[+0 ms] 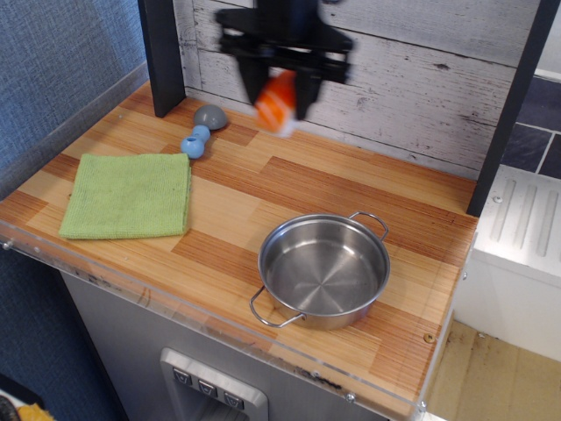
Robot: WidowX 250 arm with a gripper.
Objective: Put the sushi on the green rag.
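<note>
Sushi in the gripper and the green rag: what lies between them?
In this one view, the sushi hangs in the gripper, raised off the counter. Between it and the rag lies the blue-grey toy; otherwise bare wood.

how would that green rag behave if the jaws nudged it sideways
The green rag looks like soft, folded woven cloth lying flat, so it would probably bunch or unfold rather than slide whole. It seems light, and being flat, it shouldn't roll or tip.
</note>
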